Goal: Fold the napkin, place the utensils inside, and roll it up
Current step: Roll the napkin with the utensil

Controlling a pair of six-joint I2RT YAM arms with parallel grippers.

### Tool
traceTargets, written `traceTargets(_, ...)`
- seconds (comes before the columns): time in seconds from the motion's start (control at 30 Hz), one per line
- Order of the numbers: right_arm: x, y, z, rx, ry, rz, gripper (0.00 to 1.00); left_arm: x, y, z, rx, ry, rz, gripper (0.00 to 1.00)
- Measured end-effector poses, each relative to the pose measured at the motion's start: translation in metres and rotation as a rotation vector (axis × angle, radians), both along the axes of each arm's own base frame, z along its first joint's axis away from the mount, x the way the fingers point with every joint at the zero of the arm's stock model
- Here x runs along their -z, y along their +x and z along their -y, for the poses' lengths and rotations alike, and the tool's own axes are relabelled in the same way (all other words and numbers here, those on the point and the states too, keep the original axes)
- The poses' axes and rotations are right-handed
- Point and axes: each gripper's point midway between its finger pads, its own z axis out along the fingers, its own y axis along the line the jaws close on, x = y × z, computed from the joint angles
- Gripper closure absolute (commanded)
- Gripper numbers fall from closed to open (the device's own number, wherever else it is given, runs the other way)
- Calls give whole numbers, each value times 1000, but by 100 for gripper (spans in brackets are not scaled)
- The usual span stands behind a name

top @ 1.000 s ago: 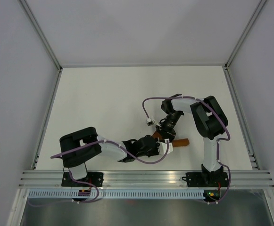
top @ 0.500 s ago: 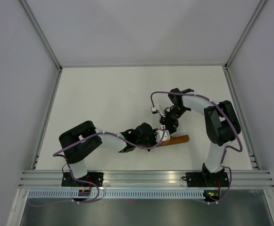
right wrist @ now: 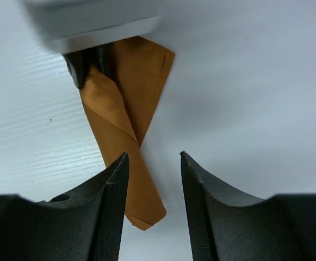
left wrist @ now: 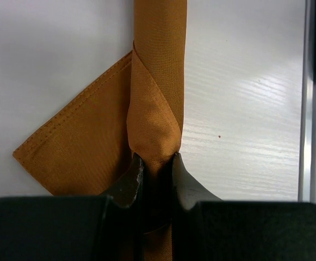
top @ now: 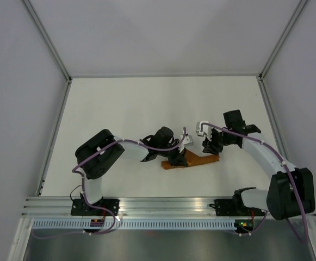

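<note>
The rust-orange napkin [top: 201,161] lies on the white table as a tight roll, with a loose triangular corner [left wrist: 76,147] spread flat beside it. My left gripper [top: 179,159] is shut on the roll [left wrist: 158,81] near its left part, pinching the cloth between both fingertips. My right gripper [top: 208,145] hovers open just above the roll's right end [right wrist: 144,215], its fingers apart and touching nothing. In the right wrist view the left gripper's fingers [right wrist: 87,62] show at the far end of the napkin [right wrist: 119,125]. The utensils are hidden from view.
An aluminium rail [top: 168,205] runs along the near table edge and shows at the right of the left wrist view [left wrist: 310,109]. Grey walls and metal frame posts [top: 54,130] border the table on the other sides.
My right gripper has opened, let go of the roll and drawn back to the right as its arm swung out. The left gripper has shifted away from its base, still pinching the roll.
</note>
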Motion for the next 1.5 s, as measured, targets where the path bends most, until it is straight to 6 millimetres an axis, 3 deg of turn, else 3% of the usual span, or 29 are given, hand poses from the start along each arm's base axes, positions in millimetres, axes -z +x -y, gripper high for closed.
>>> traceTargets(0.17,13,-28,0,-79,-26,75,51,0,3,3,26,-12,-110,98)
traceTargets(0.4,58,-67,-21,-253,-115,124,49,1,3,5,56,-9,-258,98)
traceTargets(0.6,63,-59,-30,-283,-146,228,48,0,2,8,76,10,-338,98)
traceTargets(1.1,69,-62,-37,-327,-195,325,49,0,-1,7,94,26,-462,98)
traceTargets(1.2,71,-60,-39,-335,-207,341,57,0,-2,5,89,33,-477,97)
traceTargets(1.23,71,-58,-39,-337,-209,347,65,0,-1,5,87,35,-482,93)
traceTargets(1.37,72,-53,-42,-344,-216,369,76,0,-2,2,85,42,-501,84)
traceTargets(1.4,73,-53,-42,-348,-219,367,76,0,-2,2,83,43,-505,84)
traceTargets(1.5,72,-53,-42,-350,-224,367,55,0,-2,1,82,44,-511,84)
